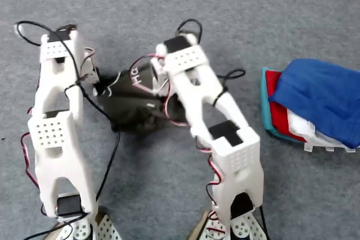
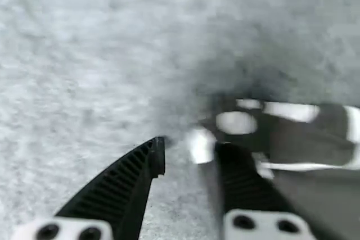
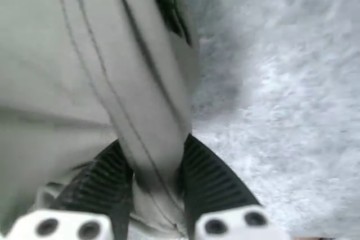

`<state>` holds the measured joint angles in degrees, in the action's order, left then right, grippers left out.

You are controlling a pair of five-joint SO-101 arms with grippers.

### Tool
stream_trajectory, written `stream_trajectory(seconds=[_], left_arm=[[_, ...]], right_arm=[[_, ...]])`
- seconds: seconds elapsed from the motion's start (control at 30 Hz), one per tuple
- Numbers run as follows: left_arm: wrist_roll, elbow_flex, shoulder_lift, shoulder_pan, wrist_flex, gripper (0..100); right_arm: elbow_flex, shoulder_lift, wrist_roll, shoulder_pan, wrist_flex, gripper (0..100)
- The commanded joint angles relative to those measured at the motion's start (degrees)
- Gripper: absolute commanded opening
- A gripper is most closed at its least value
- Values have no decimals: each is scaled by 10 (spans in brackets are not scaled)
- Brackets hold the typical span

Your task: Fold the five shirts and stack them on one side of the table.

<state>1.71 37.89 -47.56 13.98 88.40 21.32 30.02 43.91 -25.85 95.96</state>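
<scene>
Right hand clamped on a fold of the dark shirt | left hand fingers apart, low at that shirt's printed edge | dark shirt crumpled on the grey counter between both arms | stack of folded shirts, blue on top, well apart from the dark shirt

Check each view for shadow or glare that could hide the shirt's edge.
High view: even light, no glare; part of the shirt lies in shade. Left wrist view: a shadow darkens the table just past the open left gripper. Right wrist view: the shirt, pinched in the right gripper, throws a shadow on the table beside its edge.
</scene>
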Motion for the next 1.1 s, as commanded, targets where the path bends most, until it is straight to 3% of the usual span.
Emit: stream_trajectory(seconds=[0.0,0.53,0.83,1.07], left_arm=[[32,46,17,49,-2,229],[28,49,16,68,-15,233],[27,33,16,67,-27,233],[11,33,16,67,-27,230]], right_arm=[[79,-25,-26,60,57,4],[188,-116,-197,286,63,4],[188,-233,-306,467,57,4],[183,-233,-408,646,-18,5]])
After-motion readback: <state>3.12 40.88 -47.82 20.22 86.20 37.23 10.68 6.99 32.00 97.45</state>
